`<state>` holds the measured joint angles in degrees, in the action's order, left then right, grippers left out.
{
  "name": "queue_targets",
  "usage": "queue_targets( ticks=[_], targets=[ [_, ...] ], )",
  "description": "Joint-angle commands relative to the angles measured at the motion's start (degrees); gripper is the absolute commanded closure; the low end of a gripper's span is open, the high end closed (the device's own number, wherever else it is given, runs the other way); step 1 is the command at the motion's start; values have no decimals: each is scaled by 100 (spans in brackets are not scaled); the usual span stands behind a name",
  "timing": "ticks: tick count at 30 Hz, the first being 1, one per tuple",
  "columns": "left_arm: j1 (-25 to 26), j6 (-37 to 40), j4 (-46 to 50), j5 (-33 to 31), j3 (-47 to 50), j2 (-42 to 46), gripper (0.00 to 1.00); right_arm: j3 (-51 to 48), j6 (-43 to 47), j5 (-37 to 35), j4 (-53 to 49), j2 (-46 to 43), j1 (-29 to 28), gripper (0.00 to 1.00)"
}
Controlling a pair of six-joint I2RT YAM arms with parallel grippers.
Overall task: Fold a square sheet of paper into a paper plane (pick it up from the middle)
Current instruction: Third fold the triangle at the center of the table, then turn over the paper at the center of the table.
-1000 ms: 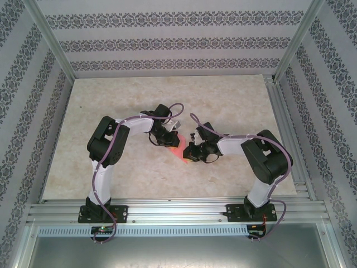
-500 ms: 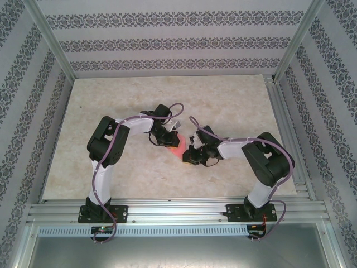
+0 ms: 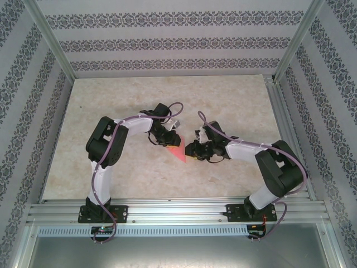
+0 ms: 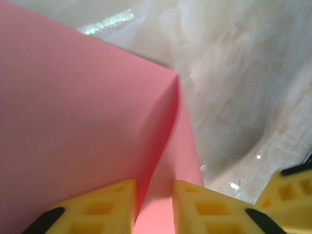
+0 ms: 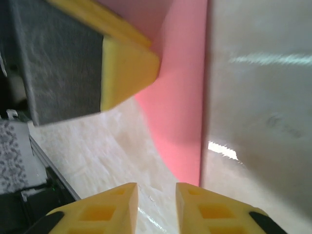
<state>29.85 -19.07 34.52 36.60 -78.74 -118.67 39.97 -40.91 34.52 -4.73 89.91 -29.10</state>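
Note:
The pink-red paper (image 3: 177, 149) lies folded at mid-table, a narrow wedge whose tip points toward the near right. It does not show a square outline. My left gripper (image 3: 167, 139) is over its far end. In the left wrist view the yellow fingers (image 4: 109, 204) of the left gripper (image 4: 154, 187) stand slightly apart, astride a raised crease of the paper (image 4: 73, 122), open. My right gripper (image 3: 191, 149) sits just right of the paper. Its jaws (image 5: 156, 187) are open over bare table, the paper's straight edge (image 5: 183, 112) a little ahead of them.
The marble tabletop (image 3: 111, 106) extends all round the paper. An aluminium rail (image 3: 178, 211) runs along the near edge and frame posts stand at the corners. The left gripper's finger (image 5: 127, 63) looms close in the right wrist view.
Both grippers have opened from shut. The right gripper has risen clear of the paper, whose pointed near tip now lies uncovered.

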Motion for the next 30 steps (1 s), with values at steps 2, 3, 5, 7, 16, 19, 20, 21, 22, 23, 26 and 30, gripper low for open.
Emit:
queue_targets(
  ticks=[2,3,5,7,16,19,20,21,22,23,26,30],
  targets=[
    [-86,-106,187,-281,-169,591,62,56,344,-276,-229,27,221,69],
    [-92,-111,224,-372,-185,697,62,123,361,-255,-227,87,221,67],
    [-104,-125,279,-555,-147,900,61,231,380,-192,-146,176,191,67],
    [-126,-194,270,-757,-6,1070,62,383,386,-175,-127,304,183,64],
    [-265,-733,-343,-1131,996,2010,70,984,570,127,35,1150,111,56],
    [-327,-858,-400,-1213,1110,2185,71,1060,627,219,86,1361,12,56],
    [-349,-885,-424,-1224,1132,2222,71,1097,634,299,93,1437,-11,57],
    [-373,-912,-429,-1224,1141,2257,71,1149,666,360,75,1512,-47,58],
    [-387,-923,-427,-1217,1137,2281,71,1160,683,320,68,1546,-72,61],
    [-393,-936,-429,-1212,1139,2307,71,1149,666,291,125,1563,-103,63],
    [-422,-958,-422,-1225,1139,2364,72,1136,615,470,297,1645,-154,66],
    [-461,-958,-411,-1199,1148,2366,72,1137,630,527,352,1620,-218,71]
  ],
)
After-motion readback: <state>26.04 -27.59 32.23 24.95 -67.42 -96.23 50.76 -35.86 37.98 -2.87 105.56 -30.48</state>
